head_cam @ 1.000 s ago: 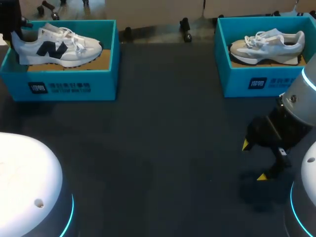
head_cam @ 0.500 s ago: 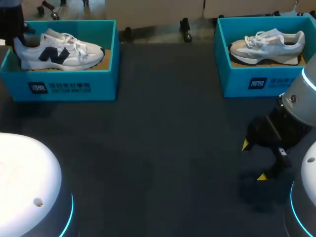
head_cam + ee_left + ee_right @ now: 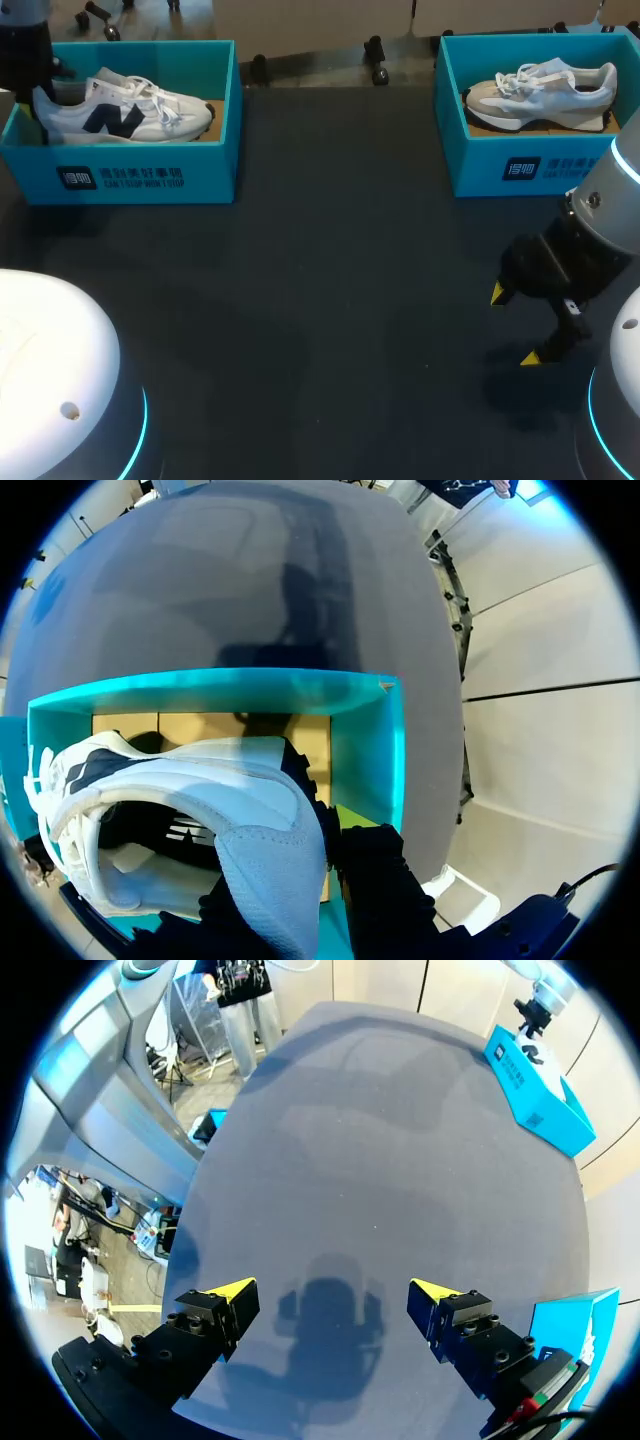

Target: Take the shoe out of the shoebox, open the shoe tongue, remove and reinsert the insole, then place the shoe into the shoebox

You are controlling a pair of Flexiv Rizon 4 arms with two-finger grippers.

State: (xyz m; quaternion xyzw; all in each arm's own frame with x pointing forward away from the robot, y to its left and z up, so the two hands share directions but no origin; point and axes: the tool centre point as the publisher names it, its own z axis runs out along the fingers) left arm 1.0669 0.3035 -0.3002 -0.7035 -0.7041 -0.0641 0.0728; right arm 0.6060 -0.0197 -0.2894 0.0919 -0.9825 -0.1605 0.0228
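Left gripper (image 3: 305, 885) pinches the heel of the white navy-logo sneaker (image 3: 120, 108) in the teal cardboard shoebox (image 3: 150, 178), right gripper (image 3: 514, 325) hangs spread wide.

Left gripper (image 3: 305, 910): yellow tips hiding behind heel of shoe (image 3: 200, 810) it is clamping.
Head view: left arm (image 3: 25, 40) at 10 o'clock running off edge. Left box (image 3: 130, 170) wall covering shoe's sole. Right box (image 3: 520, 165) at 2 o'clock running off edge.
Right wrist view: left box showing too small to tell contents, right box getting cropped by rim.
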